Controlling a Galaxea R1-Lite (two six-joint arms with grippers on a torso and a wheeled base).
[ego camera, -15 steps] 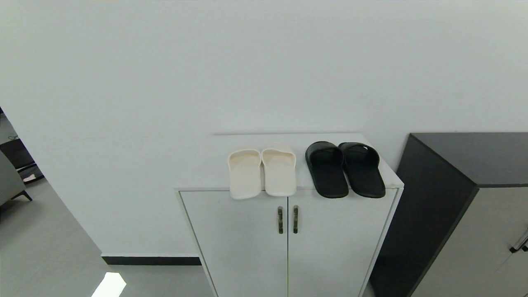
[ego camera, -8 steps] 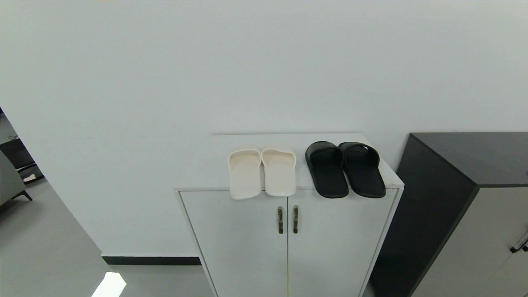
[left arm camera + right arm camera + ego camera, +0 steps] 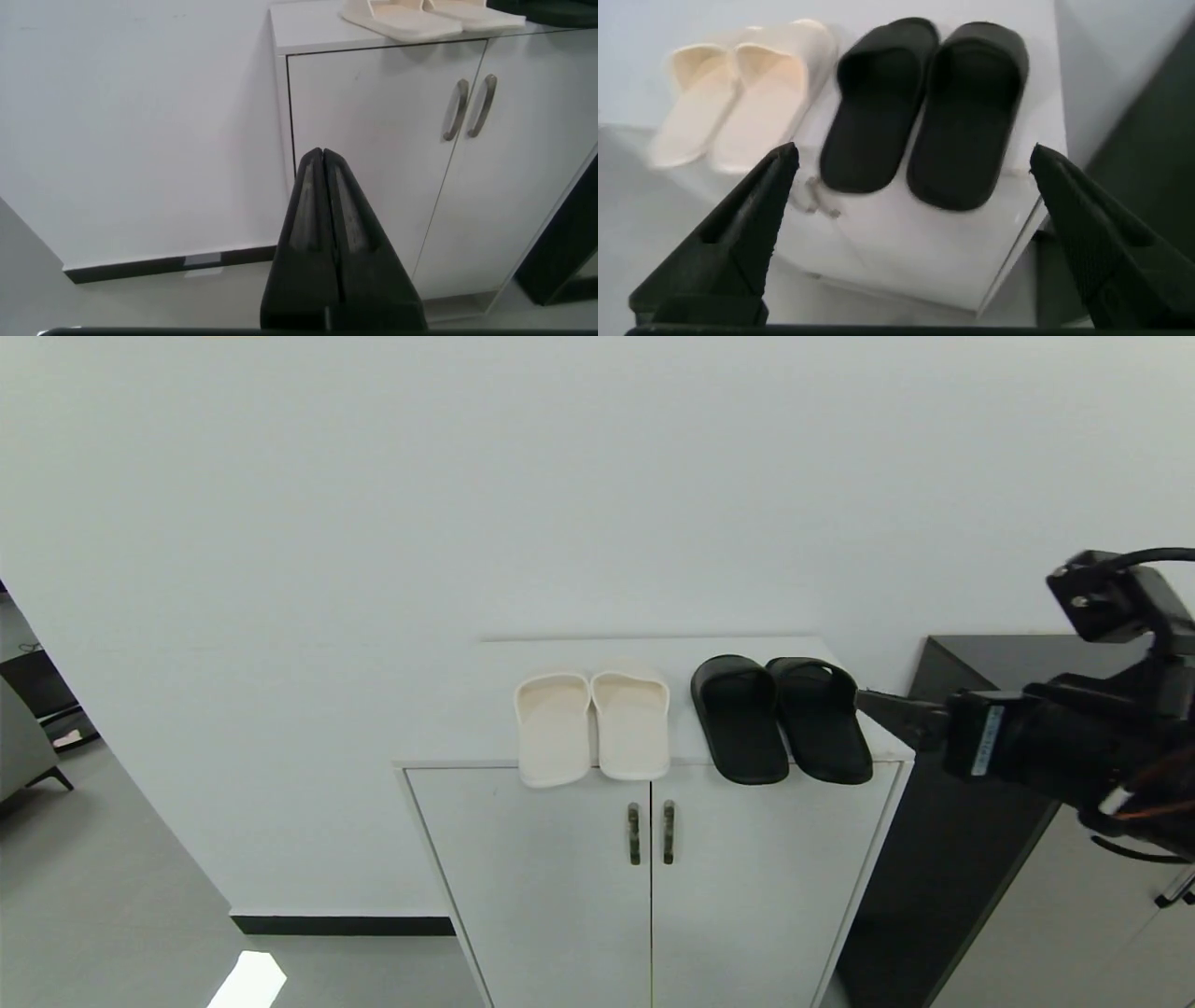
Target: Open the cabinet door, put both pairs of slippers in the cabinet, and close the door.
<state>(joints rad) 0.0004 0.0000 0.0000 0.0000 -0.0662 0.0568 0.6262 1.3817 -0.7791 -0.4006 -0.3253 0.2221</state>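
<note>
opening the door: not begun, i judge; both cabinet doors (image 3: pixel 541 896) are shut, handles (image 3: pixel 634 833) together at the middle.
slippers: white pair (image 3: pixel 594 726) and black pair (image 3: pixel 780 721) lie on the cabinet top (image 3: pixel 467 728).
right gripper (image 3: pixel 912 154): fingers spread wide, near the black pair.
left gripper (image 3: pixel 323 163): fingers pressed together, low before the left door.
next: i'd close fingers on a handle and pull outward.

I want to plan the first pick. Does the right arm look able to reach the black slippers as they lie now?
Probably yes. The right gripper hangs open just beside the black slippers, which lie uncovered on the cabinet top with their heels over the front edge; nothing stands between.
</note>
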